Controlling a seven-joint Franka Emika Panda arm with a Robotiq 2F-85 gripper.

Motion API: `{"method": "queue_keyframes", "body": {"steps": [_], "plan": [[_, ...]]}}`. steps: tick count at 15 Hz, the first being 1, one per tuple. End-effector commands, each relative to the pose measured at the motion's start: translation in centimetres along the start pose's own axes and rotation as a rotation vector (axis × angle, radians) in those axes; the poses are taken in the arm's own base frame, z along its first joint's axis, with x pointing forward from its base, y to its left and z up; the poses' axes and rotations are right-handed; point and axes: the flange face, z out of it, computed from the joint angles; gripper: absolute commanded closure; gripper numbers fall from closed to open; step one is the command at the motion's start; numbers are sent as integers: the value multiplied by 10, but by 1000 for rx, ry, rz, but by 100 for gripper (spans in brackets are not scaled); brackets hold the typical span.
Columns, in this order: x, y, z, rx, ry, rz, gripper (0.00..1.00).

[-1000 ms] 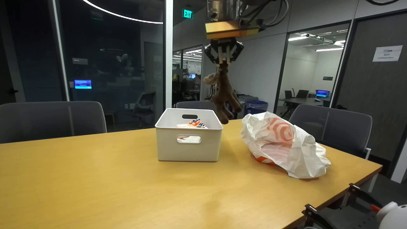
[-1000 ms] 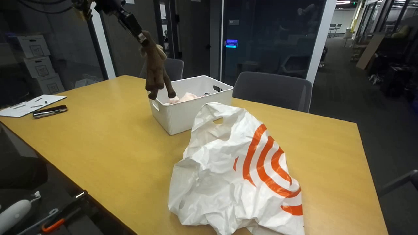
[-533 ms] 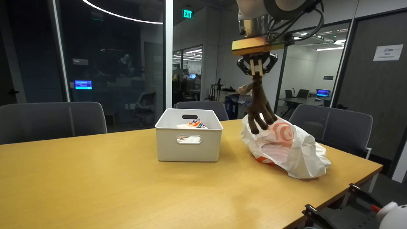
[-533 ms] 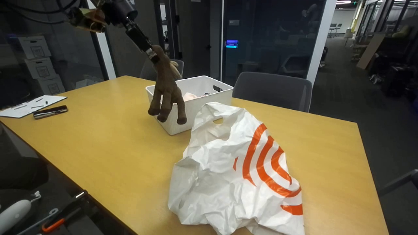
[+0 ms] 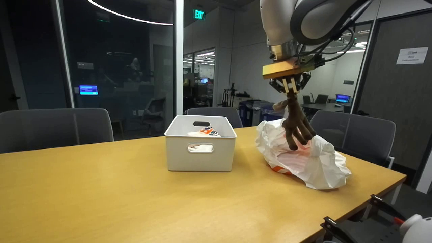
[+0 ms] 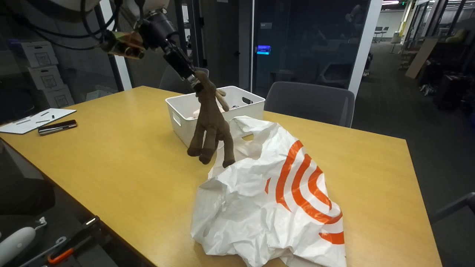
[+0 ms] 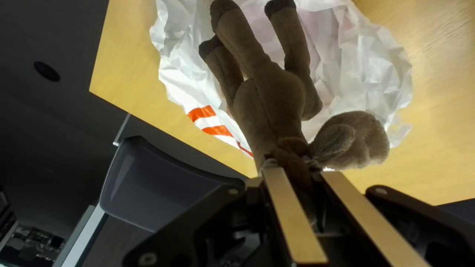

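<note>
Gripper (image 7: 292, 163) pinches brown stuffed animal (image 6: 210, 115), fingers (image 7: 291, 215) close together. Animal hangs over white plastic bag (image 6: 256, 207), legs down; cannot tell if legs touch bag. White bin (image 5: 199, 162) with handle holes stands near bag on yellow table (image 5: 101, 189).

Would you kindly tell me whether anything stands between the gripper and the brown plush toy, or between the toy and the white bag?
Nothing visible does: the gripper is shut on the brown plush toy, and no object shows between it and the white bag; whether they touch is unclear.
</note>
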Motion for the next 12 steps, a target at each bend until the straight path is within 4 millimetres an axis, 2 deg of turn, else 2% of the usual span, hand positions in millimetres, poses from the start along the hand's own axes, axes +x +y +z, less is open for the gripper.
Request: {"method": "queue_keyframes", "body": {"steps": [1, 7, 12], "plan": [[20, -9, 23, 6, 55, -31, 91], [35, -38, 64, 57, 69, -82, 91], [41, -42, 113, 22, 27, -113, 91]]}}
